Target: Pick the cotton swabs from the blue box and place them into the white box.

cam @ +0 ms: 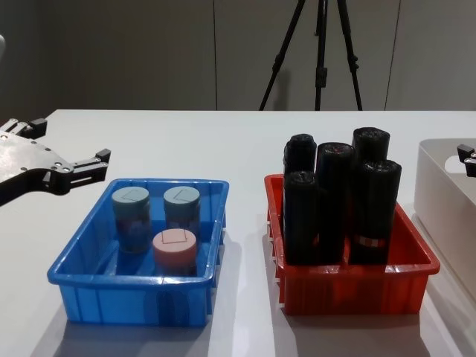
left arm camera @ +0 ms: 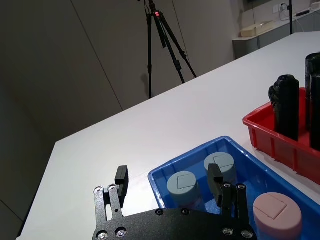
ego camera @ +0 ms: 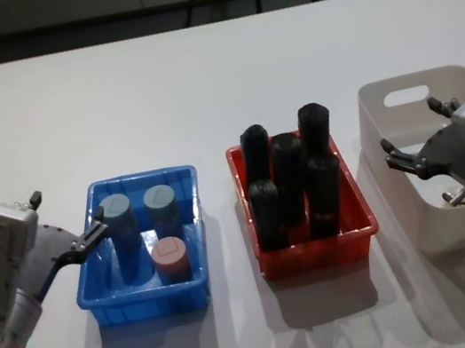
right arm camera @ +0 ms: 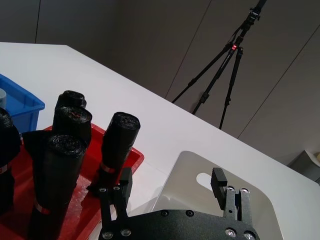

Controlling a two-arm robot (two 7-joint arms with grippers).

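Observation:
The blue box sits on the white table at front left. Three cotton swabs tubs stand in it: two with grey-blue lids and one with a pink lid. My left gripper hovers open at the blue box's left rim, beside the nearer grey-blue tub, with nothing between its fingers. The white box stands at the right. My right gripper is open and empty above the white box's left wall.
A red tray stands between the two boxes, holding several tall black rolls. A tripod stands on the floor beyond the table's far edge. The table behind the boxes is bare.

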